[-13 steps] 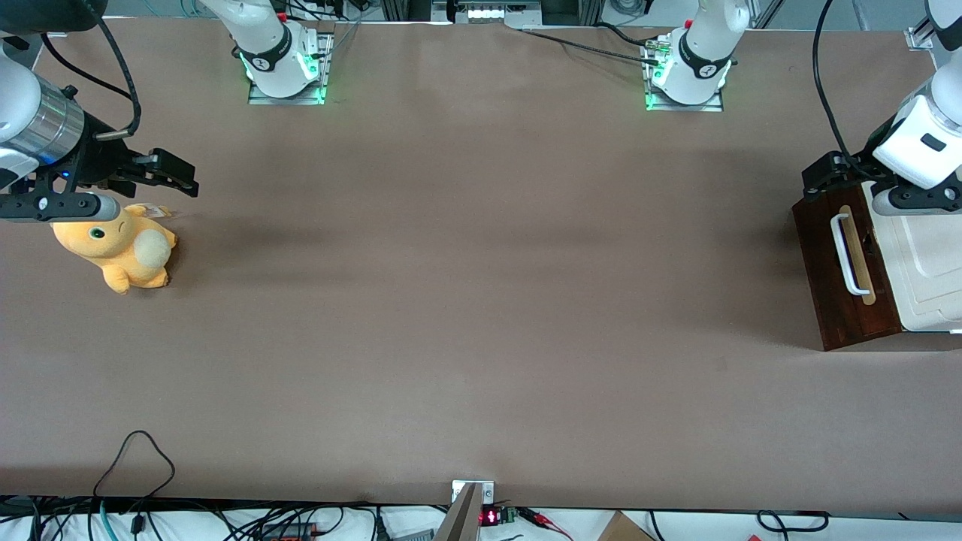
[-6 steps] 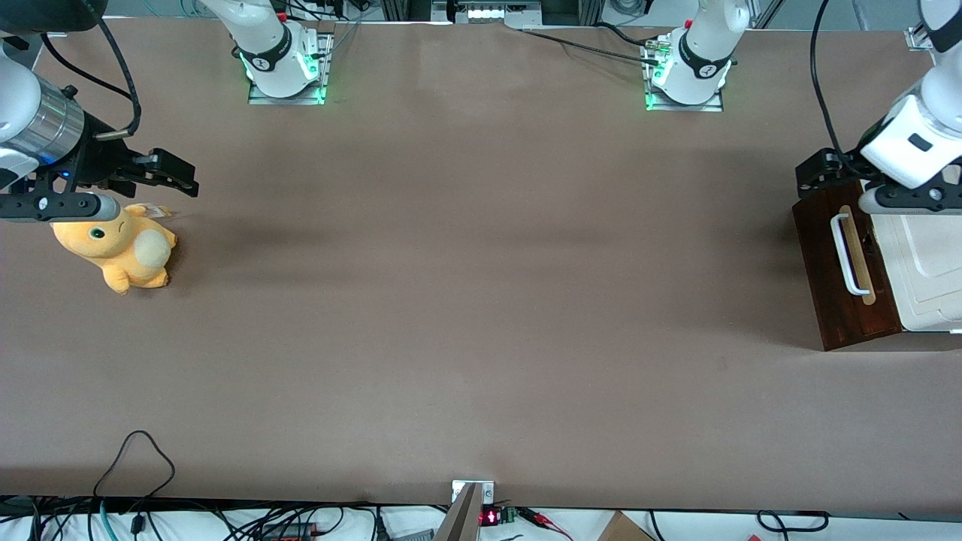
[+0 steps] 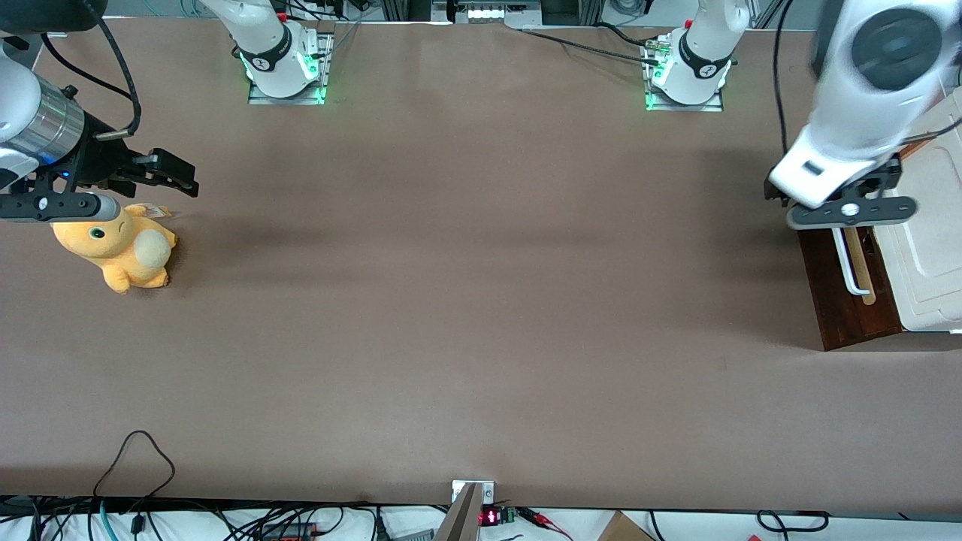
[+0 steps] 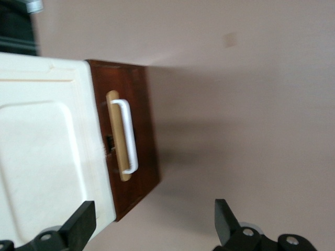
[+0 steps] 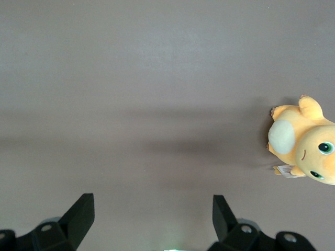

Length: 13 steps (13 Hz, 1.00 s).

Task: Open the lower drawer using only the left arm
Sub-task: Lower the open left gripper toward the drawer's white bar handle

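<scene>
Hovering gripper [image 4: 152, 225], spread | lower drawer [image 4: 141, 141]: dark wood, white bar handle [image 4: 128, 136]

A broad brown table [image 3: 466, 300] carries two things set well apart. At the working arm's end stands a small cabinet, its cream-white top [image 3: 928, 255] above the dark brown lower drawer [image 3: 838, 300], whose white bar handle [image 3: 848, 263] is mounted on a tan strip. At the parked arm's end lies an orange plush toy [image 3: 120, 248]. The left arm's gripper [image 3: 845, 207] hangs above the table at the drawer front, fingers spread.
</scene>
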Each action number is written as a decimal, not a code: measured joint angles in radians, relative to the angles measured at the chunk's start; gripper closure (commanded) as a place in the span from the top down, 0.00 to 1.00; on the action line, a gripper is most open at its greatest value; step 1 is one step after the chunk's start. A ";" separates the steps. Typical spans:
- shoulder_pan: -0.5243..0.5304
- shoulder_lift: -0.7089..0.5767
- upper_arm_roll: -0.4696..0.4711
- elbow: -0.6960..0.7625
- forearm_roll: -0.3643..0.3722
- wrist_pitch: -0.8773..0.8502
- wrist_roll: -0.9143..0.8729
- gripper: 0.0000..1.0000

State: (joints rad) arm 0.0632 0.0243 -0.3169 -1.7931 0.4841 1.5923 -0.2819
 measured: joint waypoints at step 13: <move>-0.016 0.245 -0.084 -0.441 0.660 -0.010 -0.567 1.00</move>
State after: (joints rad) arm 0.0469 0.2688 -0.4010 -2.2343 1.1444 1.5822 -0.8490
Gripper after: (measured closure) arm 0.000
